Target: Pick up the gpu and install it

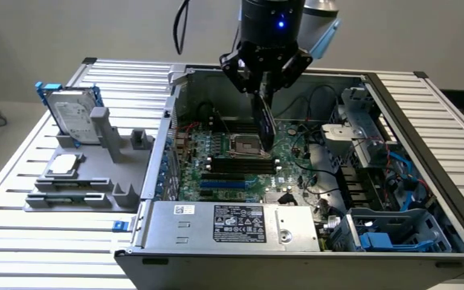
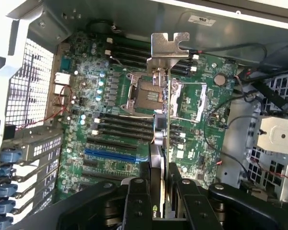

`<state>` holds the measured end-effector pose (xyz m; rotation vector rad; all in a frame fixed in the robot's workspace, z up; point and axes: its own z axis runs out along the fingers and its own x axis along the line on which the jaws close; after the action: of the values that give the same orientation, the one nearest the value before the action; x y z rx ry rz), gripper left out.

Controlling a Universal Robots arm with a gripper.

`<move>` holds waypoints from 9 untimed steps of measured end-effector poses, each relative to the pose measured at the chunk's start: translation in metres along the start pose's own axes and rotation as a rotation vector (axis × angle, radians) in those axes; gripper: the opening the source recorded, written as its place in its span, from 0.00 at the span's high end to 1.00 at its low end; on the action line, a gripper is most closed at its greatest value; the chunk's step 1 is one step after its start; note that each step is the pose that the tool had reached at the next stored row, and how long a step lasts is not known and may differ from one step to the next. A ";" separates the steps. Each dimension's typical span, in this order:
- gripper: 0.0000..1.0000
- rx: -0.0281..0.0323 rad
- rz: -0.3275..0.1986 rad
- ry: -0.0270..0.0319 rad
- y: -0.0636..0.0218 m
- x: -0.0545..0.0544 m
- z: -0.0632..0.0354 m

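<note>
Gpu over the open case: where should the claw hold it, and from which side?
By its top edge, from straight above, one finger on each flat face, as the claw grips it now. The gpu hangs upright, thin and flat, over the motherboard, so that hold leaves its lower edge and the silver bracket clear of the fingers.
</note>
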<state>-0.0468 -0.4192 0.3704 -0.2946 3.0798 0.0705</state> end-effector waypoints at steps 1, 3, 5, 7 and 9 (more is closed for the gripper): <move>0.74 -0.0009 -0.018 0.0008 0.0000 0.000 0.0010; 0.74 -0.0026 -0.055 0.0024 -0.0001 0.000 0.0029; 0.74 -0.0045 -0.091 0.0039 -0.0002 0.000 0.0048; 0.74 -0.0065 -0.127 0.0052 -0.0002 0.000 0.0067; 0.74 -0.0083 -0.163 0.0067 -0.0003 0.000 0.0083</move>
<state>-0.0468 -0.4192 0.3621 -0.5458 3.0492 0.0762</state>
